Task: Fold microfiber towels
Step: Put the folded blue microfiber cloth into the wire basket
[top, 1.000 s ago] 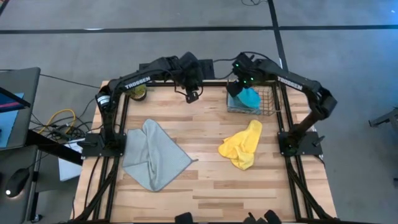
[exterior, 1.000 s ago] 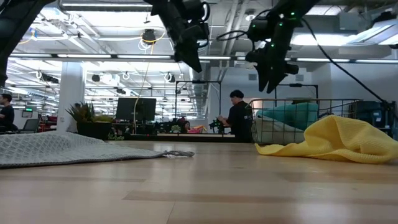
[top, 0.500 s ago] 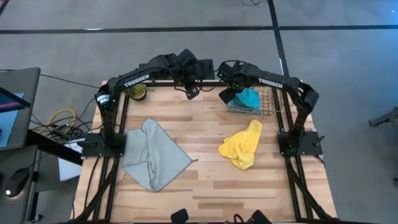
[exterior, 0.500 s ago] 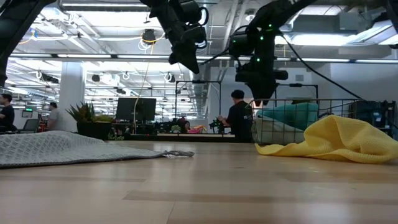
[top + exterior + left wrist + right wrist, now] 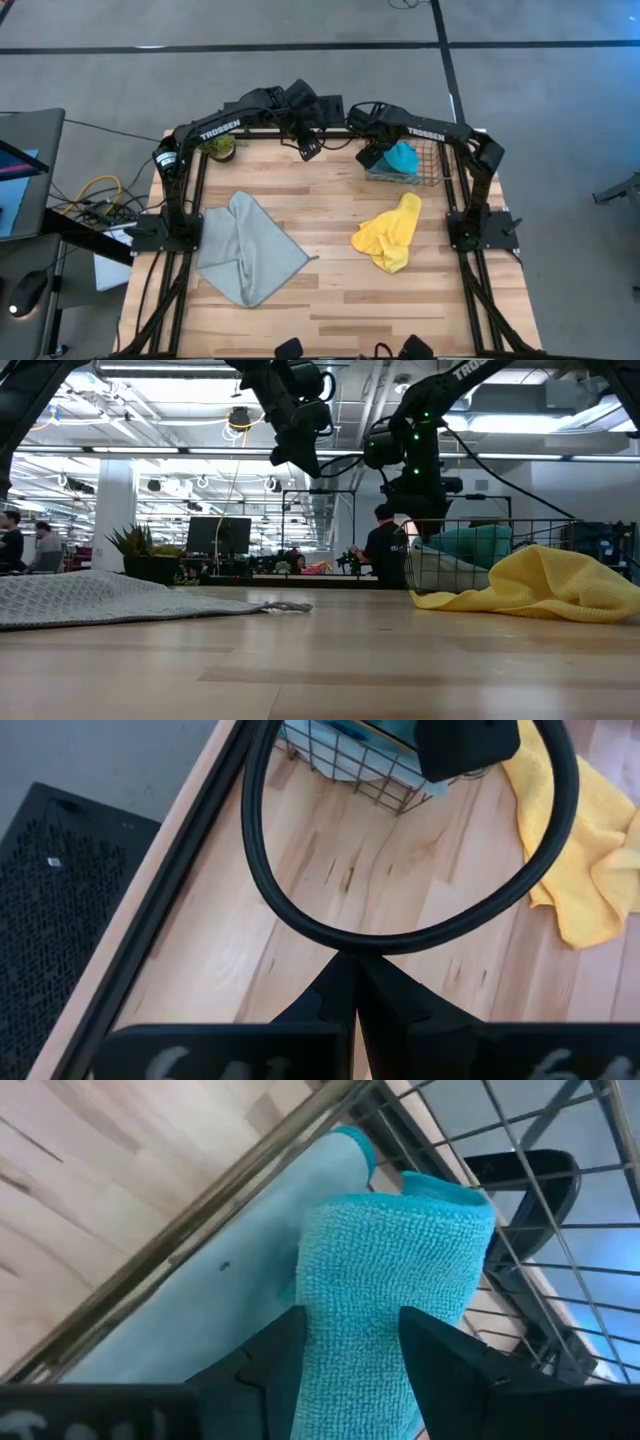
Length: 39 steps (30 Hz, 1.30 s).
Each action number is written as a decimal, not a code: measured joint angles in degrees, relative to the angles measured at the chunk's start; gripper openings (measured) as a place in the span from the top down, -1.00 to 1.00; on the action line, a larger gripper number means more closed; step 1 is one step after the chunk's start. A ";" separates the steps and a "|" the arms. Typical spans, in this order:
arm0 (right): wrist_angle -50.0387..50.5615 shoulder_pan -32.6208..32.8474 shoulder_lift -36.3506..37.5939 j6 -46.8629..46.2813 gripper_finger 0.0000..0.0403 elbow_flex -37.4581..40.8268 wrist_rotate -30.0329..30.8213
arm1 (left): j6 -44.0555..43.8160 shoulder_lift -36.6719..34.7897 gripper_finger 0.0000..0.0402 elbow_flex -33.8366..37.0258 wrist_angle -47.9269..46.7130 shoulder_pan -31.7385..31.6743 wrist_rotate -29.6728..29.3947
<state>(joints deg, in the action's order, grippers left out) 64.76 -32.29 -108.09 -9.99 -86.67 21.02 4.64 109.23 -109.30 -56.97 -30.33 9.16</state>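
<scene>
Lying rumpled by the tabletop's [image 5: 330, 205] left edge, the large grey-green waffle-textured cloth [image 5: 245, 250] looks light and limp; pinch a corner. A smaller yellow plush cloth [image 5: 388, 232] is bunched right of centre. Right hand [image 5: 345, 1345] gapes around the cyan terry cloth [image 5: 390, 1290] in the far-right-corner wire basket [image 5: 430, 165], not yet gripping; left hand [image 5: 352, 985] hangs clenched, empty.

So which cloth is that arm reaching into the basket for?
Look to the wooden table's far right corner, where a wire mesh basket stands. The right gripper hangs open over the cyan-blue towel in it. That towel is fluffy and bright turquoise; the yellow towel and grey-green towel lie out on the tabletop.
</scene>
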 joint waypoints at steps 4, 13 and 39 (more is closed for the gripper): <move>0.18 0.10 0.00 3.61 0.07 0.00 -0.31 | -0.54 0.00 1.00 0.00 -0.26 0.00 0.01; 0.60 0.59 0.00 4.53 0.08 0.00 -0.90 | -0.85 0.02 1.00 0.00 -0.57 0.00 -0.01; -2.09 0.11 0.00 10.47 0.93 0.07 -3.63 | -1.07 0.02 1.00 -0.04 -0.95 0.00 -0.03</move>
<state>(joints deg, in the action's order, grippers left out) 62.67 -32.19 -108.09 0.48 -86.61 17.38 3.57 109.25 -109.34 -57.92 -30.33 9.13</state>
